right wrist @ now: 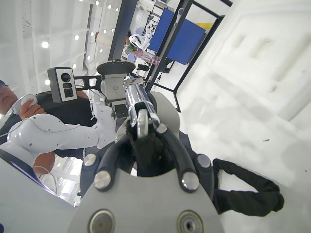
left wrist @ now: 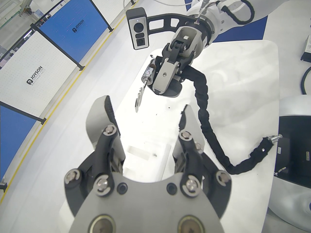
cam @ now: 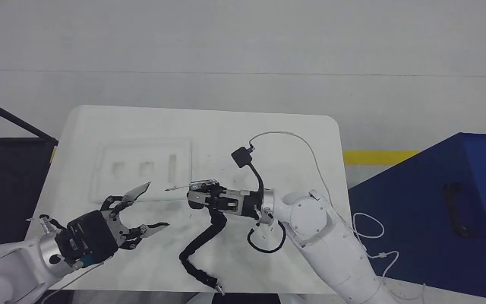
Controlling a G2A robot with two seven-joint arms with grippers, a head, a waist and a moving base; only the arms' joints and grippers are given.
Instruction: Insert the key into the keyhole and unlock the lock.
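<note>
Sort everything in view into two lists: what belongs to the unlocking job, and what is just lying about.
Belongs to the job:
- lock, held in the right gripper
- key, projecting from the lock's end
- black cable, trailing from the lock onto the table
- left gripper, open, facing the key

Just lying about:
- white foam tray with recesses
- table

White arms (cam: 326, 228), black sleeved cable (left wrist: 239, 5), grey left pincer (left wrist: 145, 107), silver screws (left wrist: 102, 184), seemingly ribbed pads (left wrist: 110, 112)

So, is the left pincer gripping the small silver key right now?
No, the left pincer is open and empty, while the small silver key hangs from the end of the chrome cylinder lock.
</note>
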